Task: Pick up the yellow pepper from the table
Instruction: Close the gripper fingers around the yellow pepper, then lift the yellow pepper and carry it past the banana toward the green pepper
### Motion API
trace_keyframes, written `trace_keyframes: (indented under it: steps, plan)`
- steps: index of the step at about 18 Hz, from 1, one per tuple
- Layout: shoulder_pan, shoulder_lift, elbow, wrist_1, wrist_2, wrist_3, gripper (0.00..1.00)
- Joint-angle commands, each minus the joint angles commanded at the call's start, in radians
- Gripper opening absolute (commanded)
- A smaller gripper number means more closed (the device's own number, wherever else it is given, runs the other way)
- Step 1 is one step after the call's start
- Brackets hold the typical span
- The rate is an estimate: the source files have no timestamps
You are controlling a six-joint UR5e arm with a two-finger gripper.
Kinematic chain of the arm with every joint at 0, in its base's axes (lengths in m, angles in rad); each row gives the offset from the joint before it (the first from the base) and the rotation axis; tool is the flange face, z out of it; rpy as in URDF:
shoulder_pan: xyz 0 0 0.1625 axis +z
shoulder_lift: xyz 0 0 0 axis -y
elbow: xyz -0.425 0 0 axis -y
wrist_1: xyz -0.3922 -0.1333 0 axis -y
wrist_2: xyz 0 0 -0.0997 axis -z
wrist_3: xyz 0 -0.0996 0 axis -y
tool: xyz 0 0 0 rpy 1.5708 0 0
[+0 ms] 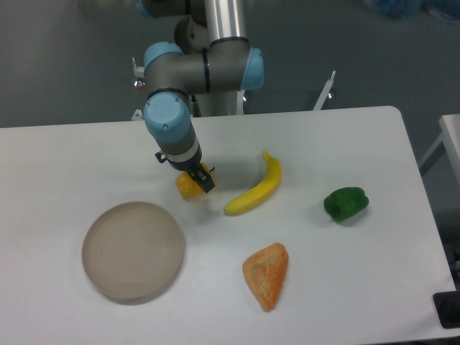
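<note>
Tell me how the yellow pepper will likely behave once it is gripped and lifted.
The yellow pepper looks smooth and rounded, so it may slip or twist between the fingers of the end effector. It seems small and blocky, so probably light and stiff. If released on the table, its rounded body might roll a little.

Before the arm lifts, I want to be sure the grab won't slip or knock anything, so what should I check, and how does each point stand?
1. Gripper is over the yellow pepper, not another item: ok.
2. Fingers straddle the pepper: cannot tell, the wrist hides most of it.
3. Fingers closed firmly on the pepper: cannot tell from this view.
4. Banana lies apart from the pepper, to its right: ok.
5. Round dish sits below and to the left, clear of the gripper: ok.
6. Pepper rests on the table, not yet raised: ok.
</note>
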Motion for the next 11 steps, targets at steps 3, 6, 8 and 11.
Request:
trace_keyframes:
  steps: [3, 6, 8, 11]
  plan:
    - [-0.002, 0.001, -0.011, 0.0, -0.002, 0.003, 1.0]
    - [-0.002, 0.0, -0.011, 0.002, -0.002, 0.003, 0.85]
    - [0.0, 0.002, -0.011, 0.009, -0.002, 0.006, 0.7]
    - [0.0, 0.003, -0.011, 0.012, -0.003, 0.008, 0.6]
